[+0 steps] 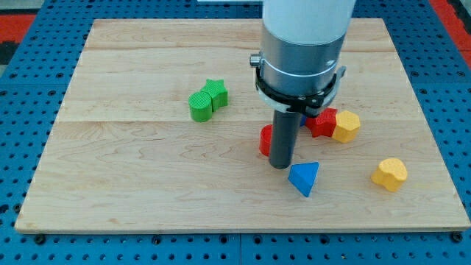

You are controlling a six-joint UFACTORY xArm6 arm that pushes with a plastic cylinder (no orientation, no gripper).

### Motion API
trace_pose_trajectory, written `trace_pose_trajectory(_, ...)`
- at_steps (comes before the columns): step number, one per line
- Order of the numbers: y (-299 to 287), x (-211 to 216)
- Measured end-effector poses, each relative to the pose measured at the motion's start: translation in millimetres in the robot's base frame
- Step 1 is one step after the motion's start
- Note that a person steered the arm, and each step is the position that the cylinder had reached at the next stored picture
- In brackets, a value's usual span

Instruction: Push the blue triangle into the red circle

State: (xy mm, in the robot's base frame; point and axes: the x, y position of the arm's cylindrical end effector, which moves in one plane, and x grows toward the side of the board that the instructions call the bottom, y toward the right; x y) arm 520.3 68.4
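Now, counts: I am seeing eight blocks lying on one wooden board (132, 184): two green, two red, two blue, two yellow, so eight in all.
Green pair: a ribbed green cylinder (199, 105) is touching a green star (216, 92), both sitting left of centre.
Red circle: the red circle (266, 140) is showing only its left edge, the rod covering the rest.
My tip: my tip (280, 166) is resting just left of the blue triangle, close to touching it; I cannot tell whether it is. No jaws here, only a plain dark rod holding nothing.
Blue triangle: the blue triangle (304, 177) is lying below and right of the red circle.
Right cluster: a red block (322, 122) is touching a yellow hexagon (346, 126).
Far right: a yellow block (389, 174) is sitting alone.
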Motion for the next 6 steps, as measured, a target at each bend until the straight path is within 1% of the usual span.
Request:
trace_pose_trajectory(1,50,-6)
trace_pose_trajectory(2,78,4)
trace_pose_trajectory(3,76,43)
trace_pose_trajectory(4,32,53)
trace_pose_trajectory(5,-32,26)
trace_pose_trajectory(6,-27,26)
